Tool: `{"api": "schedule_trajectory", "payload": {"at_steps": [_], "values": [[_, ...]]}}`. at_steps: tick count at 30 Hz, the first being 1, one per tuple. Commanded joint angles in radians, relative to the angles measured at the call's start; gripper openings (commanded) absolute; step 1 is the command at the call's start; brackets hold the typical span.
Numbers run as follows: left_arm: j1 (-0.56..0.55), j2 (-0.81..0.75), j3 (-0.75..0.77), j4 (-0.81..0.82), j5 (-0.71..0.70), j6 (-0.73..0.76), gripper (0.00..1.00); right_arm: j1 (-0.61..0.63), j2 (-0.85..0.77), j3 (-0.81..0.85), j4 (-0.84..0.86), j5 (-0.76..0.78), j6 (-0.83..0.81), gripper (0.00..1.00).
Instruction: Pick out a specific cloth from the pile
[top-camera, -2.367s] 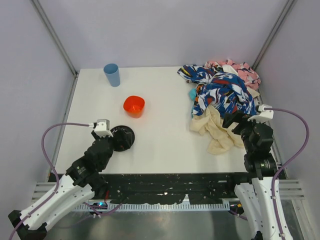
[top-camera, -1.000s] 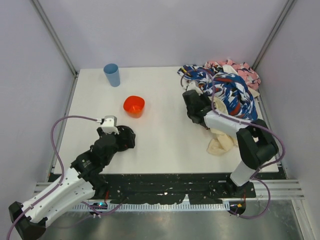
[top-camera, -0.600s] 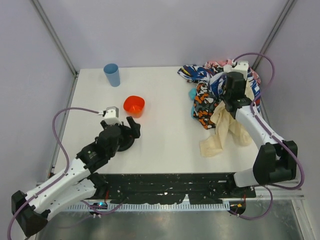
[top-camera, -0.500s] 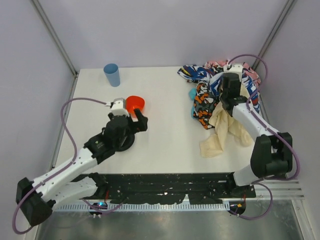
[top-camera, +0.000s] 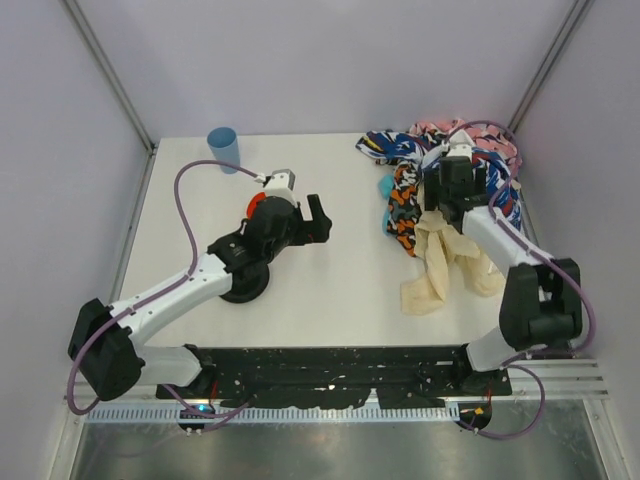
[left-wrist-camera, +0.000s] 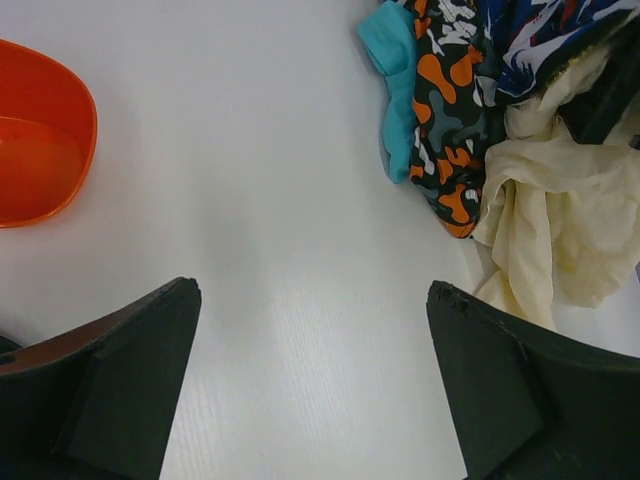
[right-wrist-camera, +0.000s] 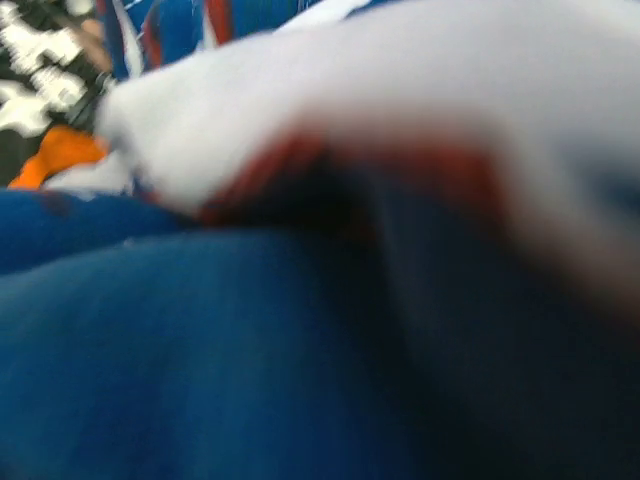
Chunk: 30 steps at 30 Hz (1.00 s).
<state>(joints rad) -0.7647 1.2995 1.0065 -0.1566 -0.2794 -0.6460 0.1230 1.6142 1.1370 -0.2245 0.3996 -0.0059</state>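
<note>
Left gripper (left-wrist-camera: 310, 290) spread wide, nothing between the fingers. The cloth (left-wrist-camera: 393, 75), plain teal, lies ahead and slightly right of it: a small fold poking from the pile (top-camera: 395, 145), touching the orange-black camo piece (left-wrist-camera: 450, 130). Right gripper (top-camera: 455, 180) sunk in the heap; cannot tell its state. Judged soft, light, limp, likely to drag neighbours. Pinch the free teal edge

One blue cup (top-camera: 224, 149), one orange bowl (left-wrist-camera: 38, 135), one pile (top-camera: 455, 185), perhaps six cloths (top-camera: 440, 262).
</note>
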Motion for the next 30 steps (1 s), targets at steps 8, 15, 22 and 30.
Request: {"api": "schedule_trajectory", "payload": {"at_steps": [8,15,22,30], "values": [[0.016,-0.019,0.046,0.057,-0.033,0.071,1.00,0.322,-0.357,-0.323,0.081,-0.225,-0.548,0.95],[0.053,0.081,0.145,0.051,0.018,0.075,1.00,0.334,-0.072,-0.168,-0.158,-0.093,-0.580,0.95],[0.073,0.167,0.204,0.042,0.062,0.077,1.00,0.291,0.131,-0.097,0.041,0.185,-0.546,0.99],[0.084,0.283,0.286,0.071,0.104,0.137,1.00,0.238,-0.076,-0.135,0.320,0.332,-0.355,0.11]]}}
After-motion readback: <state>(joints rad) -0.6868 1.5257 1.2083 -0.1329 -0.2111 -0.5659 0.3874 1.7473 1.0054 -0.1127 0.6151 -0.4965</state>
